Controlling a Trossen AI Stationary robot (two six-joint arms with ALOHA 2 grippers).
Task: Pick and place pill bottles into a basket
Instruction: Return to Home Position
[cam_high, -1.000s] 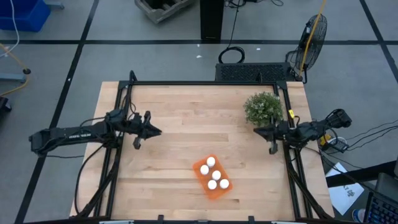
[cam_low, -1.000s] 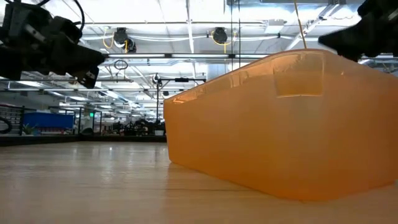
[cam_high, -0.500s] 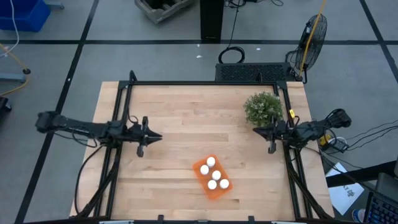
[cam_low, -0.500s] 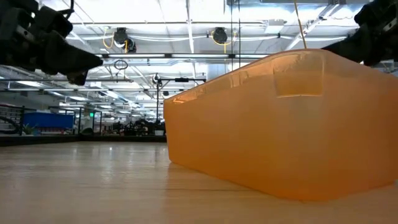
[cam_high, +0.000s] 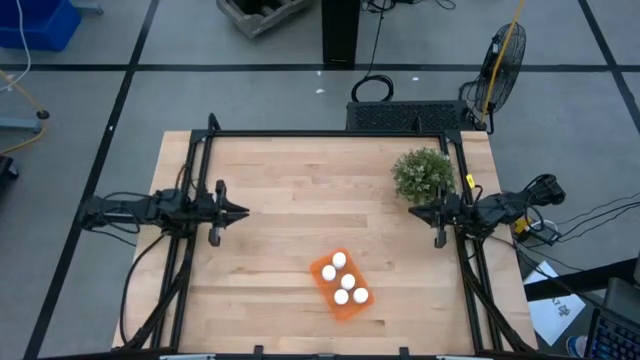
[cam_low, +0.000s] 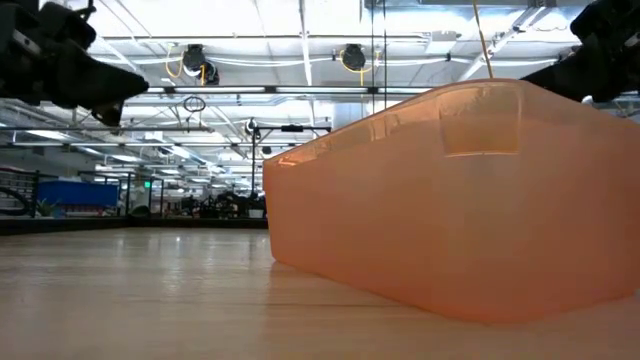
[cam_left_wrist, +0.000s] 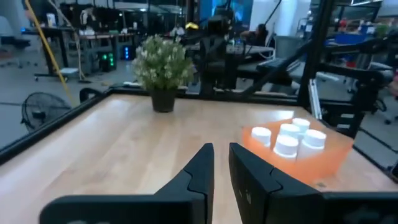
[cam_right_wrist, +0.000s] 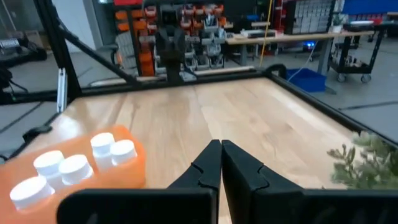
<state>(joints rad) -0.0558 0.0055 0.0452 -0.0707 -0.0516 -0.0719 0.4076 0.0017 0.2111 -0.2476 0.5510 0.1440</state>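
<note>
The orange basket (cam_high: 345, 310) stands on the wooden table near its front edge, right of the middle. Several white pill bottles (cam_high: 339, 260) stand upright inside it. They also show in the left wrist view (cam_left_wrist: 287, 144) and the right wrist view (cam_right_wrist: 74, 168). In the low view the basket's wall (cam_low: 450, 200) fills the foreground. My left gripper (cam_high: 243, 212) hovers over the table's left part, its fingers a narrow gap apart (cam_left_wrist: 220, 148) and empty. My right gripper (cam_high: 411, 211) hovers by the right edge, shut (cam_right_wrist: 221, 143) and empty. Both point toward the table's middle.
A green potted plant (cam_high: 423, 172) stands at the far right of the table, just behind my right gripper. A black frame rail (cam_high: 320, 134) runs along the table's far edge and sides. Bare wood lies between the two grippers and beyond the basket.
My left gripper has drawn back toward the table's left edge, staying level and empty. The basket and the bottles have kept still.
</note>
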